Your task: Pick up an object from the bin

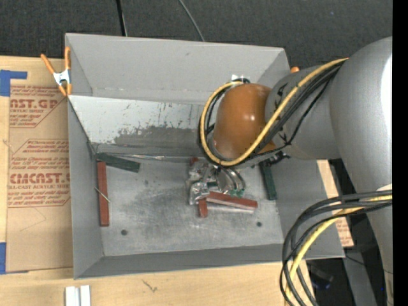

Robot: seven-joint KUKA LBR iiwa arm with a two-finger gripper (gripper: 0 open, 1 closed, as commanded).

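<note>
Nearest to us looms the grey arm [363,107], reaching in over the bin's right wall with yellow and black cables looped about it. Beneath it sits the grey metal bin [159,75]. The arm's orange cover [239,116] hangs over the bin's floor, and the pincer [207,185] below it is low down, just right of the bin's centre. We cannot tell whether the pincer is spread or pressed together. A long red-brown stick [102,193] lies along the bin's left wall, one dark green bar [122,164] lies at the foot of the bin's back wall, and another green bar [268,181] lies by the bin's right wall. The thing to hand is a flat red-brown bar [233,201] right of the bin's centre, just beside the pincer, with a short red piece [202,209] at its end. We judge the grasp itself to be in hand, with nothing yet shown to be gripped. The next move calls for a firm pinch across the bar's narrow width, then a straight lift clear of the bin's walls.
</note>
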